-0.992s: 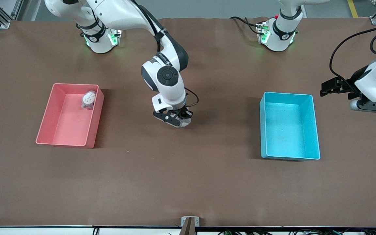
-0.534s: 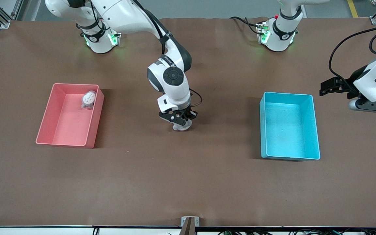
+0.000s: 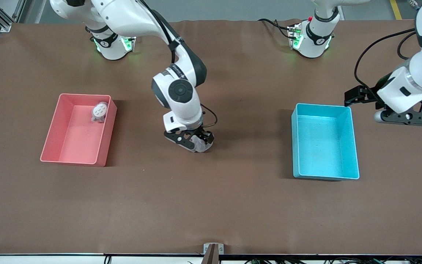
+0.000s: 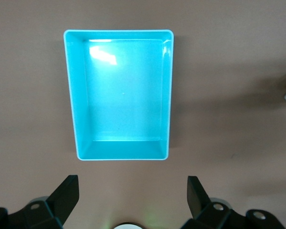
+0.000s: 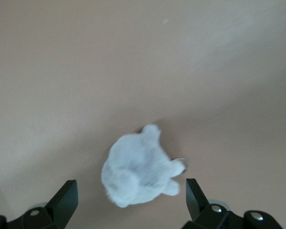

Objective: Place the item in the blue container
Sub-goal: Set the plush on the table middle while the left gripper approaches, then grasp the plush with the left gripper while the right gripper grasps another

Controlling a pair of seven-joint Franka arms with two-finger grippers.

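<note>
Fluffy white plush item (image 5: 139, 168) lies on the brown desk (image 3: 211, 205), well apart from the empty cyan rectangular plastic bin (image 3: 354, 146). Right end effector (image 3: 192, 141), fingers apart, is well above it (soft fur may slip on closing). Left end effector (image 4: 132, 198) moves, spread, beside the bin.

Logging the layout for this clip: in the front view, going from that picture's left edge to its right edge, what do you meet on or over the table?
pink bin with a small white toy inside → right gripper over a white plush item → blue container → left gripper
</note>
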